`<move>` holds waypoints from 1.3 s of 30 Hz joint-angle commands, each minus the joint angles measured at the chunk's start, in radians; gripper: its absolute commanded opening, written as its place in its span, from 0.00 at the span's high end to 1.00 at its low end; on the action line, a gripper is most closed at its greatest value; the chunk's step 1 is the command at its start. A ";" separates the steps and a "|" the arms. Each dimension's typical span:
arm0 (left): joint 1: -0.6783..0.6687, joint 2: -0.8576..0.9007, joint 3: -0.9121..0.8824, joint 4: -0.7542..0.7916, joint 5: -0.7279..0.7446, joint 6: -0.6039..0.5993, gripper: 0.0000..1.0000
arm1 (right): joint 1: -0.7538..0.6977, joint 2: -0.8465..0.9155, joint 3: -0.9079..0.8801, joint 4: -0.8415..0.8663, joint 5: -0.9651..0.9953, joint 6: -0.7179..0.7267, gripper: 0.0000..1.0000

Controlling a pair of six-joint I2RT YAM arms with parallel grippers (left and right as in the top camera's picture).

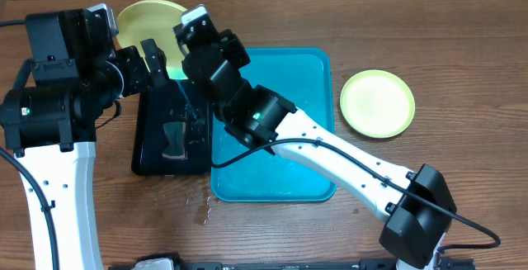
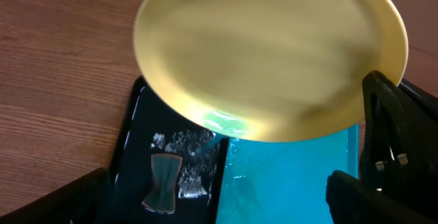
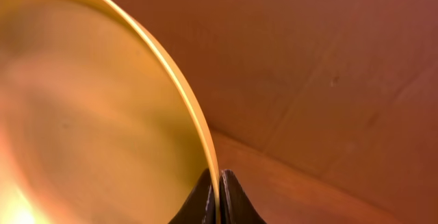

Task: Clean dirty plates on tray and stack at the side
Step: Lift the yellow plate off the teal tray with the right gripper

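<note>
My right gripper is shut on the rim of a pale yellow-green plate and holds it tilted in the air at the back left. From the left wrist view the plate hangs over the black tray and the turquoise tray. My left gripper is open and empty close to the plate. A second yellow-green plate lies on the table right of the turquoise tray. The cyan plate is not in view.
A narrow black tray lies left of the turquoise tray, with a dark sponge and foam in it. Water drops lie on the table near the tray's front left corner. My right arm crosses the turquoise tray.
</note>
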 commanded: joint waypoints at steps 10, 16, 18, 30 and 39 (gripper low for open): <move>0.002 0.004 0.013 0.004 0.008 -0.013 0.00 | 0.049 -0.024 0.028 0.125 0.018 -0.299 0.96; 0.002 0.004 0.013 0.004 0.008 -0.013 0.00 | 0.059 -0.024 0.028 0.180 0.037 -0.330 0.96; 0.002 0.004 0.013 0.003 0.008 -0.013 0.00 | 0.060 -0.024 0.028 0.183 0.037 -0.330 0.96; 0.002 0.004 0.013 0.004 0.008 -0.013 0.00 | 0.068 -0.024 0.028 0.279 0.120 -0.345 0.96; 0.002 0.004 0.013 0.003 0.008 -0.013 0.00 | 0.072 -0.024 0.028 0.276 0.150 -0.344 0.96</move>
